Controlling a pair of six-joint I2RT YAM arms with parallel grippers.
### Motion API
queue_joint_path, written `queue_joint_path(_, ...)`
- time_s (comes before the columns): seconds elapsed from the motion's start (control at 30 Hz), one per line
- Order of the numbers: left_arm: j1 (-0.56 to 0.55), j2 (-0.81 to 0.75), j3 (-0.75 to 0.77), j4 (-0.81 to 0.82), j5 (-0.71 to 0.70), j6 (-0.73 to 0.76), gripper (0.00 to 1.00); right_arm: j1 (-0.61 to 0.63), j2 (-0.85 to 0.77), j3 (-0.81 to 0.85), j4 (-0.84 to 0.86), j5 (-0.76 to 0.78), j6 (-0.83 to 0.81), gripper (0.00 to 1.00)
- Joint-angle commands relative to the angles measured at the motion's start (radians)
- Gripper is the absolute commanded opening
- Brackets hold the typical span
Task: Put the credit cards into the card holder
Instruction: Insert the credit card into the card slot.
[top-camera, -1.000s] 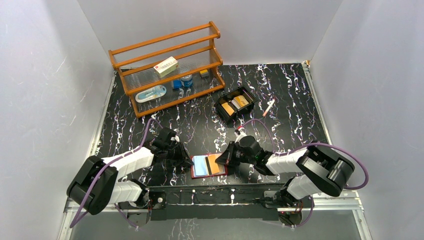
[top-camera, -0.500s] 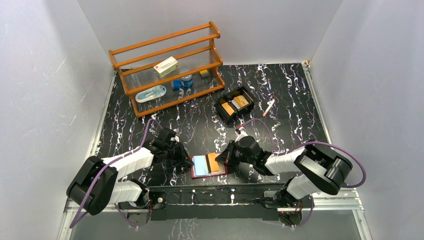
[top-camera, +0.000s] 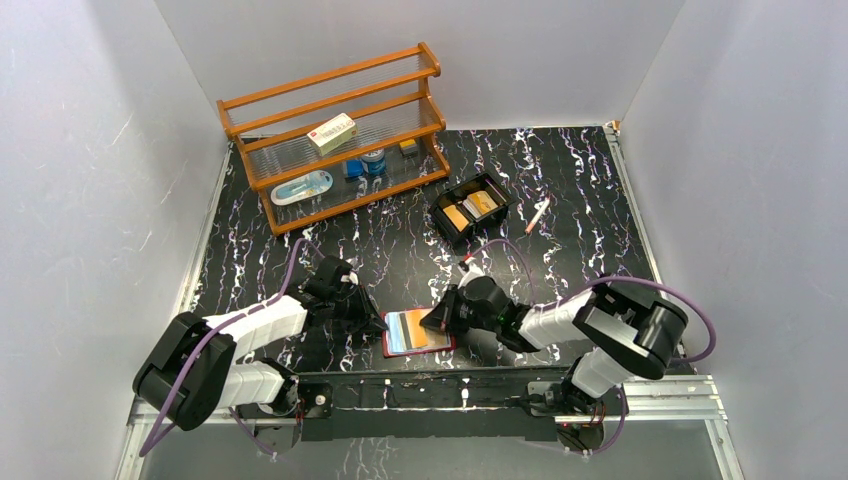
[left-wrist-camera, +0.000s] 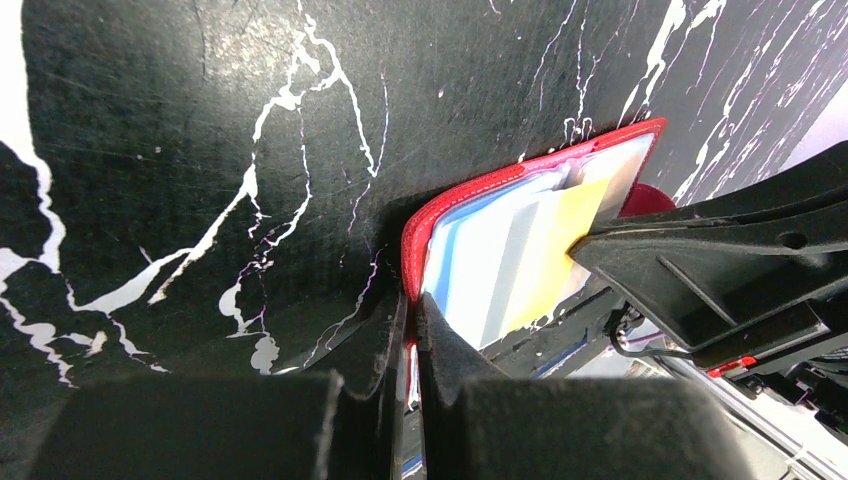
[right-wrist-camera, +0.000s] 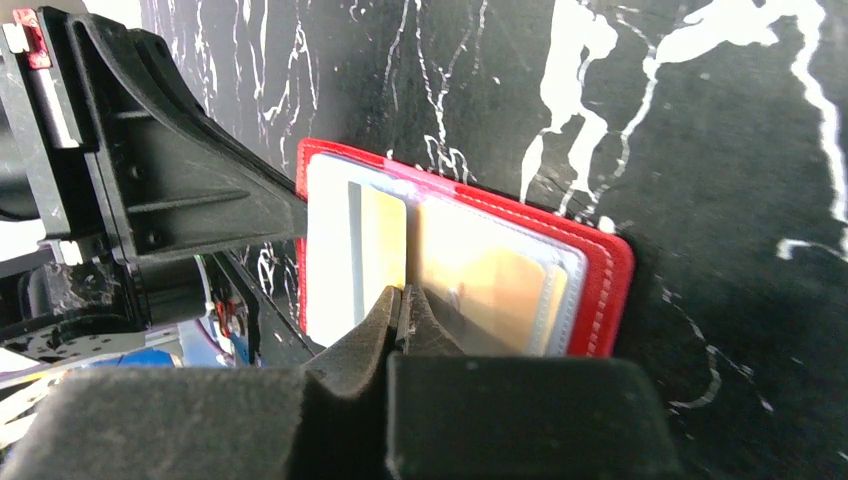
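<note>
The left tool (left-wrist-camera: 410, 312) is pinching the red card holder (left-wrist-camera: 425, 225) by its rim, and the right tool (right-wrist-camera: 403, 300) is pinching the gold card (right-wrist-camera: 383, 235). Pushing askew is risking a jam at the slot.

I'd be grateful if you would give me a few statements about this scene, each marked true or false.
1. The red wallet lies open between the two claws. True.
2. The left claw is open, clear of the wallet. False: it is shut on the wallet's edge.
3. The right claw touches a yellow card in the wallet. True.
4. The black tray holds items in both compartments. True.
5. The cream box sits in that tray. False: it rests on the wooden rack.
</note>
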Motion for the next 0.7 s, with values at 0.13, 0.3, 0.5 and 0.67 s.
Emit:
queue_joint_path(0.13, -0.001, 0.003, -0.033, -0.047, -0.022, -0.005, 0.00, 0.047, 0.073, 0.095, -0.022, 0.037, 0.072, 0.00)
queue_joint_path(0.3, 0.000, 0.002, -0.035, -0.043, -0.022, -0.010, 0.00, 0.053, 0.073, 0.104, -0.046, 0.040, 0.105, 0.08)
queue_joint_path(0.5, -0.001, 0.000, -0.034, -0.044, -0.022, -0.010, 0.00, 0.056, 0.010, 0.118, -0.137, 0.050, 0.083, 0.21)
queue_joint_path(0.67, -0.001, -0.006, -0.035, -0.043, -0.022, -0.010, 0.00, 0.055, -0.059, 0.115, -0.219, 0.084, 0.076, 0.23)
